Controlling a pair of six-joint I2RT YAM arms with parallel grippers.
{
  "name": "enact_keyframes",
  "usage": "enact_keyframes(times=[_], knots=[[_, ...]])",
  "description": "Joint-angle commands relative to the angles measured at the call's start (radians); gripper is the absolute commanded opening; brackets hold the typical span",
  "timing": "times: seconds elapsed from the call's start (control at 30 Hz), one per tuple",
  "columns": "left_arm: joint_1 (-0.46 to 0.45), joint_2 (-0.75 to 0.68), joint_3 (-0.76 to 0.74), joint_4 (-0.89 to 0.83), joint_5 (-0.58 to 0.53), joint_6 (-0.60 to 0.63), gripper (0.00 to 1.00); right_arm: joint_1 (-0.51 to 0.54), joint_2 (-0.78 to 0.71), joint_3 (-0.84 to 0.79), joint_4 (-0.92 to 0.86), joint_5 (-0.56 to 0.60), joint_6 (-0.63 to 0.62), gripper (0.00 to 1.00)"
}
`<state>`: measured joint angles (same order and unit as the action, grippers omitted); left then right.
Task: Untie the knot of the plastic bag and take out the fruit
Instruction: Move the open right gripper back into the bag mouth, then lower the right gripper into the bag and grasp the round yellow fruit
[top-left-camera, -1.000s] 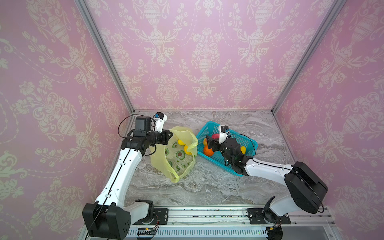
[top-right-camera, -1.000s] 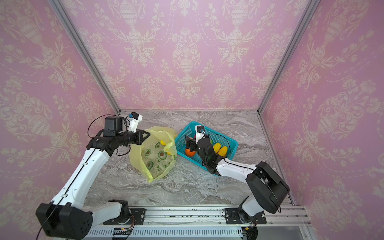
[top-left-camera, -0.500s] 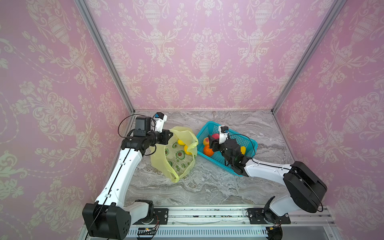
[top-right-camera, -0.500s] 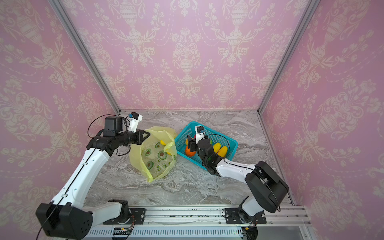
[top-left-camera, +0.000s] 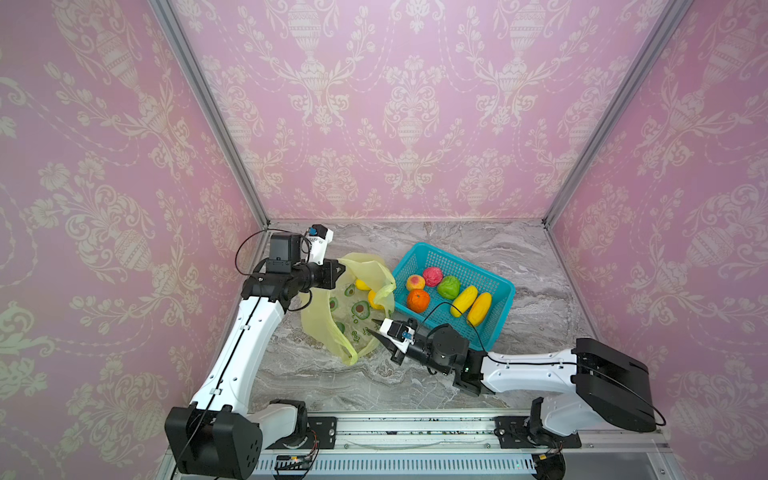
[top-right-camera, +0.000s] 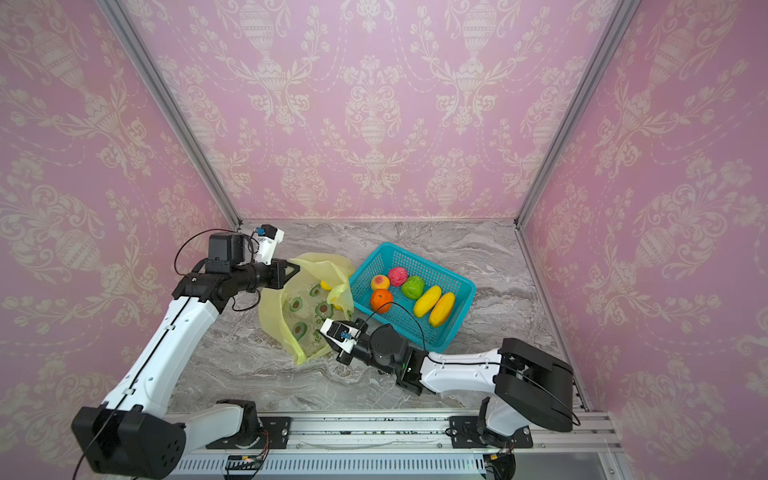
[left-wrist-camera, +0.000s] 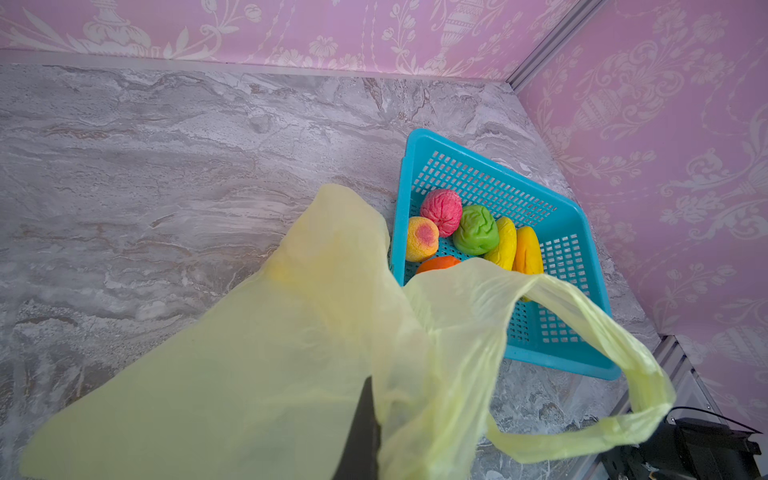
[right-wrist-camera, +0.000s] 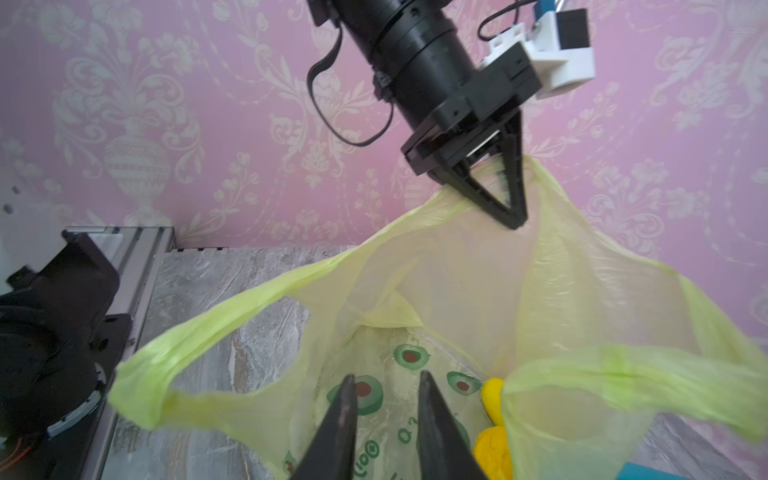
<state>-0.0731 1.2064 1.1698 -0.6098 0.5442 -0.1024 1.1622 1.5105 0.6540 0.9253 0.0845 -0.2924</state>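
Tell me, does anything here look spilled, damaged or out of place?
Nothing looks spilled or damaged. The plastic bag hangs lopsided only because the left claw holds its rim up. Two yellow fruits lie inside it; the other fruits sit in the basket.

The right gripper (right-wrist-camera: 386, 374) points into the open mouth of the plastic bag (right-wrist-camera: 582, 299). Its two dark fingers (right-wrist-camera: 340, 419) stand a narrow gap apart with nothing between them. Beyond, the left gripper (right-wrist-camera: 513, 218) pinches the bag's far rim, jaws closed on the film, and holds it above the marble table (right-wrist-camera: 216, 286). One loop handle (right-wrist-camera: 199, 345) droops loose over the table, and the other handle (right-wrist-camera: 644, 374) stretches across the mouth. Under that one, near the right fingers, a yellow fruit (right-wrist-camera: 493, 399) touches a deeper yellow piece (right-wrist-camera: 494, 453) inside the bag. Printed avocado halves (right-wrist-camera: 411, 356) show on the film.
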Motion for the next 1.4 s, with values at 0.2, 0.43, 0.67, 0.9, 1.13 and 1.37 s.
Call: enact_keyframes(times=[0.2, 0.43, 0.67, 0.9, 1.13, 1.37], knots=[[0.009, 0.006, 0.022, -0.015, 0.025, 0.009, 0.0, 0.011, 0.206, 0.203, -0.141, -0.022, -0.145, 0.15], [0.01, 0.004, 0.022, -0.013, 0.028, 0.007, 0.0, 0.011, 0.372, 0.345, -0.22, 0.032, -0.168, 0.09], [0.01, -0.006, 0.021, -0.012, 0.028, 0.009, 0.0, -0.002, 0.464, 0.437, -0.255, 0.093, -0.133, 0.07], [0.01, -0.013, 0.021, -0.011, 0.027, 0.009, 0.0, -0.04, 0.535, 0.557, -0.359, 0.279, -0.137, 0.07], [0.012, -0.016, 0.021, -0.012, 0.026, 0.009, 0.0, -0.057, 0.509, 0.467, -0.308, 0.343, -0.183, 0.08], [0.013, -0.015, 0.021, -0.008, 0.028, 0.007, 0.0, -0.08, 0.555, 0.561, -0.422, 0.448, -0.215, 0.08]])
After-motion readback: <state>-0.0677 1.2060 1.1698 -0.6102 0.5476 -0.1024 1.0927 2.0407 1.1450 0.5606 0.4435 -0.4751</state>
